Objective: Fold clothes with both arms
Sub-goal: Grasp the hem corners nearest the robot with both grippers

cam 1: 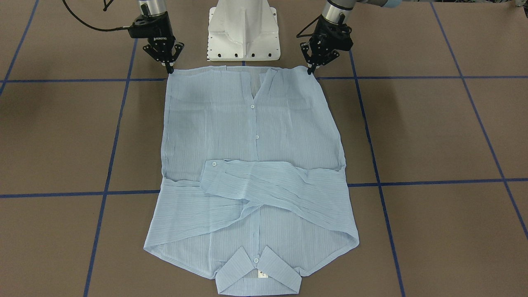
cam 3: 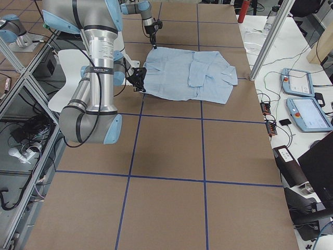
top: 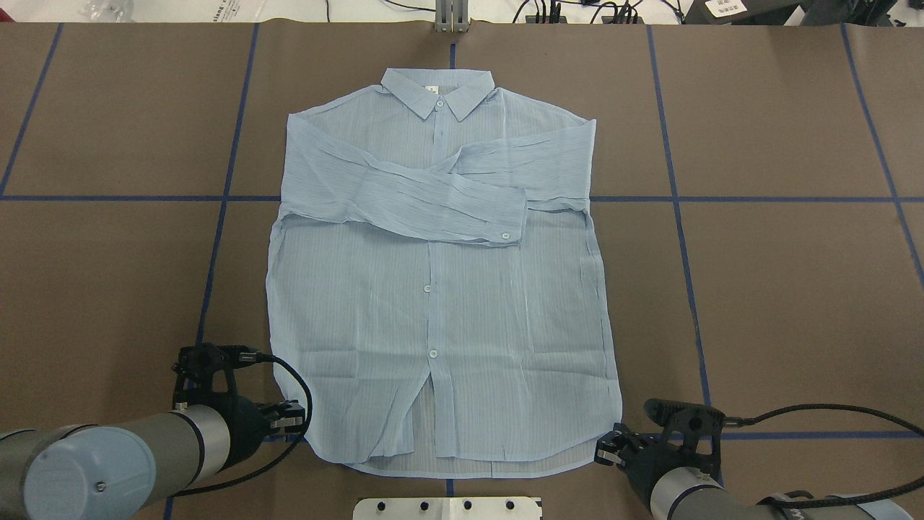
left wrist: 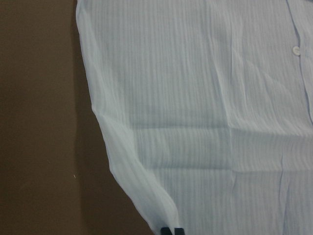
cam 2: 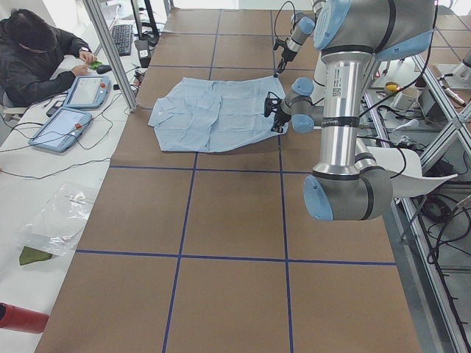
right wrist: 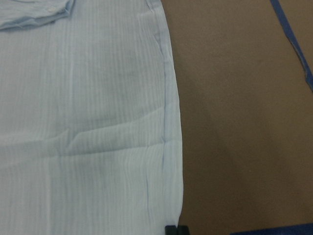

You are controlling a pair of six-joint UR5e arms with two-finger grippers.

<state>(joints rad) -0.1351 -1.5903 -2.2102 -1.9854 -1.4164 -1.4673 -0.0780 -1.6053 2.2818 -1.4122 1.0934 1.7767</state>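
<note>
As the shirt (cam 1: 231, 136) lies flat, left gripper (cam 1: 310, 71) and right gripper (cam 1: 169, 70) apparently pinch it.

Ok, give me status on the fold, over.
Left tool shut on shirt hem corner, right tool on the other. Shirt flat, buttoned side up, sleeves crossed over chest. Nothing seen in the way.

My overhead camera sits behind the robot (cam 1: 243, 29), looking forward and down on the shirt (top: 440, 303); the front camera faces back across the table (cam 1: 433, 136), steeply down, so sides swap; two end cameras look along the table from farther off, both catching the whole shirt; each wrist camera hangs close over one hem corner, sharing only that cloth with the wide views.
</note>
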